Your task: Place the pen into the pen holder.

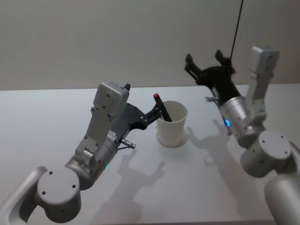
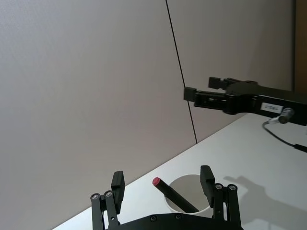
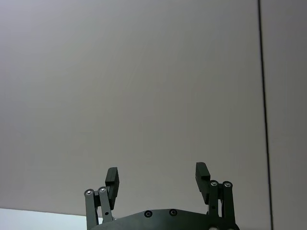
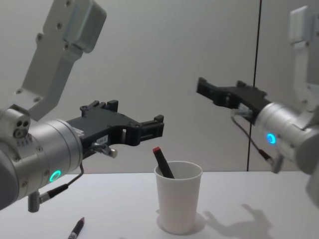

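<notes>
left gripper (image 1: pixel 156 115): fingers apart, empty, raised over table (image 1: pixel 47 122) middle | right gripper (image 1: pixel 203 58): fingers apart, empty, high near far right edge

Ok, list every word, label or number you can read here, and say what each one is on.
On the right gripper, a white sticker: print too small to read.
On the left gripper, a pale label: too blurred to read.
On the pen holder and the pen: no text visible.

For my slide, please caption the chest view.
Pen stands in the pen holder; open left pincer near it, right pincer aloft.
</notes>
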{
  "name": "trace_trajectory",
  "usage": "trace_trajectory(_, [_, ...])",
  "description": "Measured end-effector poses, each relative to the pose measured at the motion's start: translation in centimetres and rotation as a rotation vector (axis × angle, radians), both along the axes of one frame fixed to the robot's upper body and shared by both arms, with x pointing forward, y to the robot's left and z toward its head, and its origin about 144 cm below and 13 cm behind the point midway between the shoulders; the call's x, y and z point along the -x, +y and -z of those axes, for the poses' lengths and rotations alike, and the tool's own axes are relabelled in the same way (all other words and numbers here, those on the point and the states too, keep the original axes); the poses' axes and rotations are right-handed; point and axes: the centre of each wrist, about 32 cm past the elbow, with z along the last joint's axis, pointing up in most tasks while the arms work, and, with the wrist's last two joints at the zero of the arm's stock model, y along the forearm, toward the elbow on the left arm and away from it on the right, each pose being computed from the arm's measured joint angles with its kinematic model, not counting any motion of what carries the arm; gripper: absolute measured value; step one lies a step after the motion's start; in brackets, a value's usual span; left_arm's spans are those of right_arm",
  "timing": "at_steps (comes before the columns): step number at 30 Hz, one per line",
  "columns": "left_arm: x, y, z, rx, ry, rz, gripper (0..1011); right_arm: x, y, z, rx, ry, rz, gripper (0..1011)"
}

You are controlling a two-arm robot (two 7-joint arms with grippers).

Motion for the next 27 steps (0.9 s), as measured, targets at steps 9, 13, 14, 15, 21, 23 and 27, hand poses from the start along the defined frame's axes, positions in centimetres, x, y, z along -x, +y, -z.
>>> trace_trajectory(9, [0.0, 0.0, 0.0, 0.000, 0.000, 0.000, 1004, 2.4, -1.8, 0.1, -0.025, 0.041, 0.057, 1001])
trace_trajectory(13, [0.0, 0.0, 0.0, 0.000, 0.000, 0.000, 1004, 3.4, -2.7, 0.2, -0.032, 0.056, 0.078, 1001])
trace_trajectory(14, [0.0, 0.0, 0.0, 0.000, 0.000, 0.000, 1004, 3.9, -3.1, 0.2, -0.035, 0.061, 0.086, 1001])
trace_trajectory(15, [0.0, 0.0, 0.0, 0.000, 0.000, 0.000, 1004, 4.1, -3.3, 0.2, -0.035, 0.062, 0.088, 1001])
trace_trajectory(21, [0.0, 0.0, 0.0, 0.000, 0.000, 0.000, 1004, 5.4, -4.5, 0.2, -0.041, 0.080, 0.114, 1001])
trace_trajectory(23, [0.0, 0.0, 0.0, 0.000, 0.000, 0.000, 1004, 5.8, -4.9, 0.2, -0.043, 0.084, 0.122, 1002])
trace_trajectory(27, [0.0, 0.0, 0.0, 0.000, 0.000, 0.000, 1004, 6.3, -5.4, 0.2, -0.044, 0.093, 0.133, 1001])
